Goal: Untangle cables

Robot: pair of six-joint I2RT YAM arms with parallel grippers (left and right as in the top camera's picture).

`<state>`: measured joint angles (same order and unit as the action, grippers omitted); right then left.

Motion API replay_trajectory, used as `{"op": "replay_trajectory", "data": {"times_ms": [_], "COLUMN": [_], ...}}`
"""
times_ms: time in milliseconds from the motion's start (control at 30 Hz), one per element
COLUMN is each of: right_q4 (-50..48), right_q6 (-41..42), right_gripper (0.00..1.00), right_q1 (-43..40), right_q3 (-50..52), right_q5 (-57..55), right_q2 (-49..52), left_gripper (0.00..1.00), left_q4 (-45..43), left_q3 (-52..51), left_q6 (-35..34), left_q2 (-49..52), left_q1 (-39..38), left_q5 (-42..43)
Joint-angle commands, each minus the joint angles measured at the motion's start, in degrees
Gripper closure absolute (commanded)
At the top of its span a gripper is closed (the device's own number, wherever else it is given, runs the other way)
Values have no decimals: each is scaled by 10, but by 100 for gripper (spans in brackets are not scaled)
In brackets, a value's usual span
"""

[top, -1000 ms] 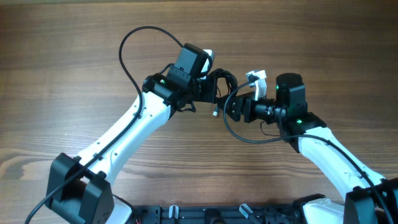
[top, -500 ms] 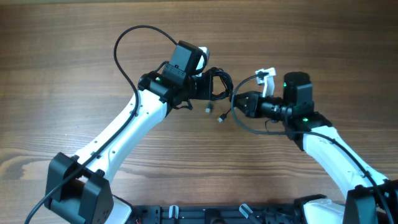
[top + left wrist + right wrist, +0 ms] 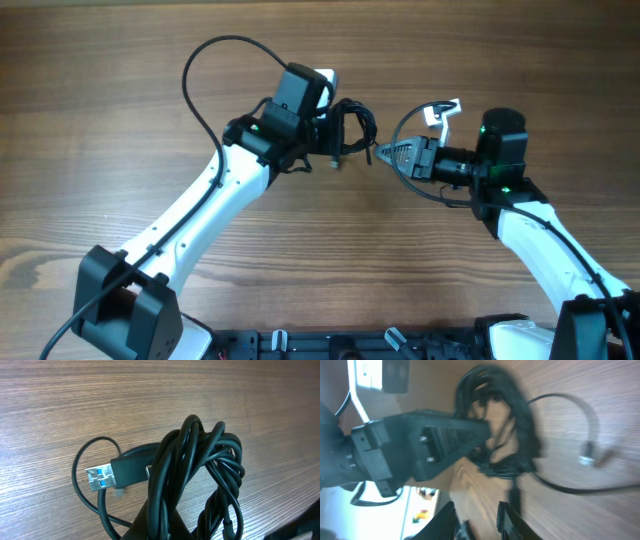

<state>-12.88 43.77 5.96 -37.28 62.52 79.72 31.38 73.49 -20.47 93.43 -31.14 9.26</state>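
Observation:
The cables [image 3: 352, 118] are one bunch of black loops clamped in my left gripper [image 3: 335, 138], which holds them well above the wood. In the left wrist view the bunch [image 3: 200, 460] rises out of the shut gripper [image 3: 162, 527], and a silver and blue USB plug [image 3: 100, 478] sticks out to the left. My right gripper [image 3: 381, 154] points left at the bunch from a short gap away. The right wrist view is blurred: its fingers [image 3: 512, 520] stand a little apart with only table between them, and the bunch [image 3: 505, 435] hangs from the left gripper's black wedge [image 3: 445, 440].
The wooden table [image 3: 120, 120] fills the view. The left arm's thick black cable [image 3: 200, 60] arcs above its forearm. The right arm's own cable [image 3: 402, 125] loops beside its gripper. A small plug end [image 3: 587, 457] on a thin cord hangs from the bunch.
My right gripper has backed off to the right, away from the bunch, closing. The dangling plug ends have swung back under the left gripper, which barely moved.

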Motion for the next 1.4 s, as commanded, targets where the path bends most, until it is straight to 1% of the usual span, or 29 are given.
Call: {"op": "replay_trajectory", "data": {"times_ms": [0,33,300,433,600,767,833,867,900,967,1033,1133,1200,1367], "right_q4": [-15,-15,-14,-12,-10,4,-2,-7,-15,-30,-41,-42,-34,-30], "right_q6": [59,69,74,75,78,70,57,57,57,57,60,64,64,63], "right_gripper": [73,75,82,96,96,96,96,93,88,75,70,69,73,73], "right_q1": [11,13,13,13,13,13,12,12,10,5,0,0,0,0], "right_q3": [-7,-6,-6,-6,-6,-6,-6,-7,-6,-7,-7,-7,-6,-6], "right_q5": [5,-5,-14,-42,-87,-125,-122,-118,-110,-92,-73,-54,-47,-47], "right_q2": [3,3,3,3,3,3,3,3,3,3,3,3,3,3], "left_gripper": [96,96,96,96,96,96,96,96,96,96,96,96,96,96], "left_q4": [-5,-6,-6,-6,-9,-39,-38,-32,-22,-4,7,8,5,5], "left_q3": [3,3,3,3,3,3,3,3,3,3,3,3,3,3], "left_q6": [7,4,-25,-25,-25,-25,-25,-25,-25,-25,-25,-30,-30,-30], "left_q2": [-9,-9,-9,-9,-9,-9,-9,-9,-9,-9,-9,-9,-9,-9], "left_q1": [-16,-19,-45,-65,-89,-94,-92,-91,-89,-83,-76,-65,-58,-46], "left_q5": [-24,-23,-23,-23,-17,59,51,36,14,-31,-54,-53,-53,-53]}}
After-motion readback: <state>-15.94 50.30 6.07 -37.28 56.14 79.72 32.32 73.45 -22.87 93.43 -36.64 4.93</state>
